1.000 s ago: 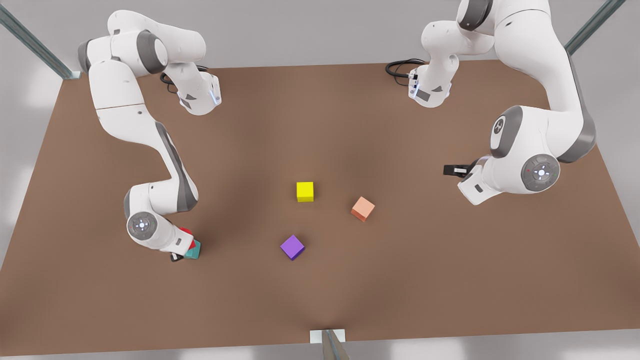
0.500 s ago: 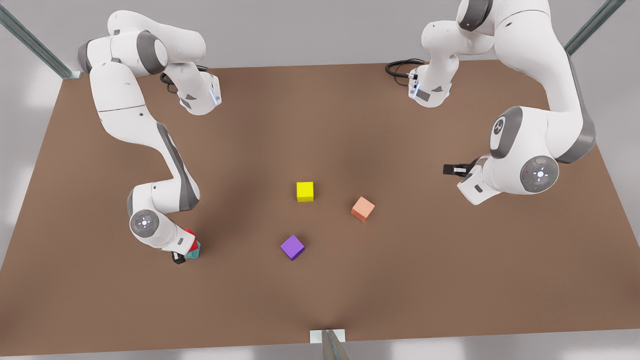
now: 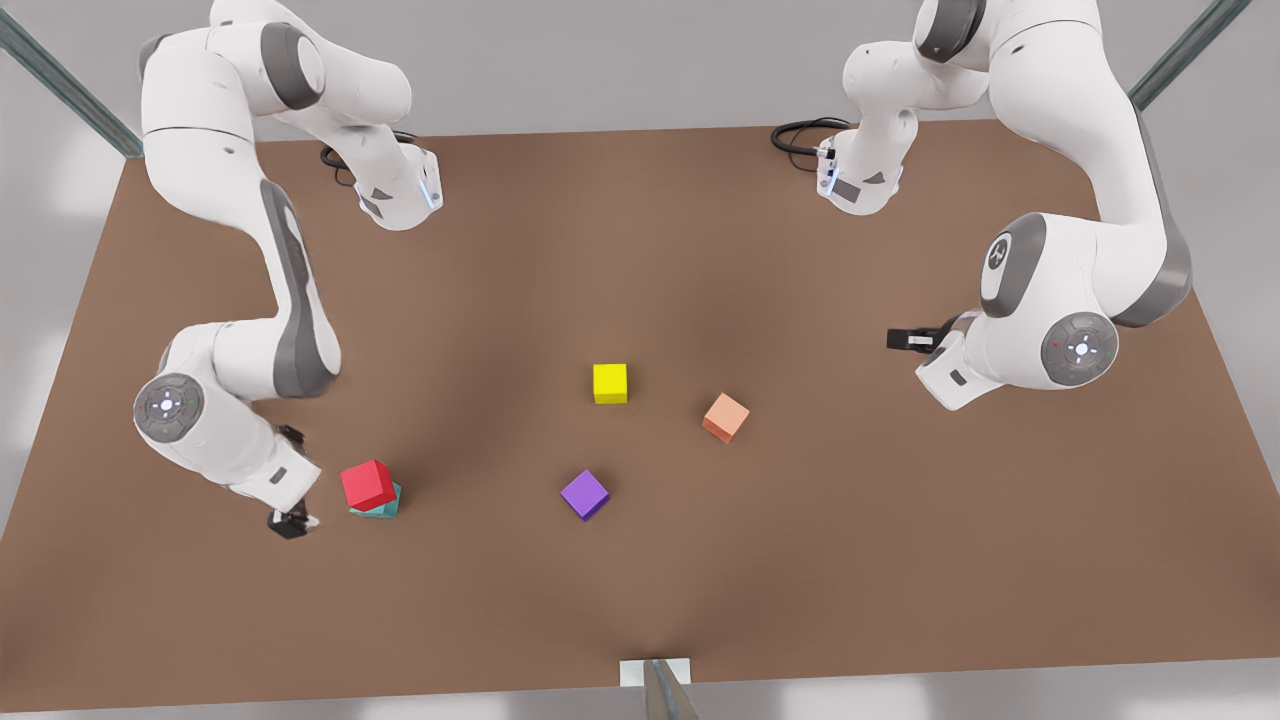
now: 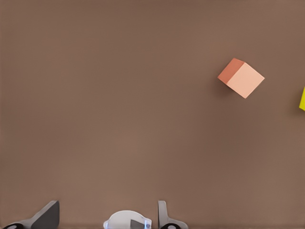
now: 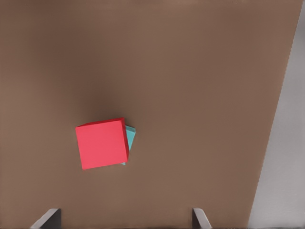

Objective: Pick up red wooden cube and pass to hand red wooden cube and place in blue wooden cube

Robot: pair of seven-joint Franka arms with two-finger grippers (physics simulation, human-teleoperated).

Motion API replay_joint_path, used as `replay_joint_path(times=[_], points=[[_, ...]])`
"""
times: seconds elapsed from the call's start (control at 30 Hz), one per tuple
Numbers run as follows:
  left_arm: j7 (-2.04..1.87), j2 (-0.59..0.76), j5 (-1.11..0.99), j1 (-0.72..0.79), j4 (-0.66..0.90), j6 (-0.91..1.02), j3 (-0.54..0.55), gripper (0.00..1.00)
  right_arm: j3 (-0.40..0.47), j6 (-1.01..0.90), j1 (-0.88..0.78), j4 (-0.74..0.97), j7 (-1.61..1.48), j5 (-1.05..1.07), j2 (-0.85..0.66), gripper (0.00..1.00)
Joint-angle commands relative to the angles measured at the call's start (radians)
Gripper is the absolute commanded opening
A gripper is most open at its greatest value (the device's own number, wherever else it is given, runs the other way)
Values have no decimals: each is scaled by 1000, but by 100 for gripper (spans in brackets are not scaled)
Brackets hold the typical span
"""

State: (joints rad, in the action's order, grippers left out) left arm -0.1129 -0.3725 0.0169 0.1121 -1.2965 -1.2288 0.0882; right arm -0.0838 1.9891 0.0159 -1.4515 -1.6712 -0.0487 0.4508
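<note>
- right gripper: at front view's left, fingers spread wide, empty; red wooden cube just beside it, stacked on blue wooden cube, slightly skewed
- purple cube, yellow cube, salmon cube: on table, between grippers
- left gripper: at front view's right, waiting, fingers apart, empty; salmon cube nearest

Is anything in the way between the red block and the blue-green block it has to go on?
Nothing is: the red wooden cube already sits on the blue wooden cube. The right gripper, open, is beside them; the left gripper, open, waits far off.
</note>
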Motion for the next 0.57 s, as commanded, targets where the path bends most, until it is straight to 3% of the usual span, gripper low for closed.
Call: replay_joint_path(times=[0.0,0.03,0.1,0.37,0.53], points=[[-8,1,0,0,0,5,-1,100,1,-300,-1,46,770,87,-6,100],[-8,1,0,0,0,6,1,100,-2,-354,-33,49,1215,55,-14,100],[-7,0,0,3,0,6,1,100,1,-381,-42,45,1513,10,-18,100],[-7,0,0,6,0,6,1,100,61,-636,-7,45,1656,0,-302,100],[-7,0,-2,0,0,6,1,100,61,-645,-7,20,1660,-2,-334,100]])
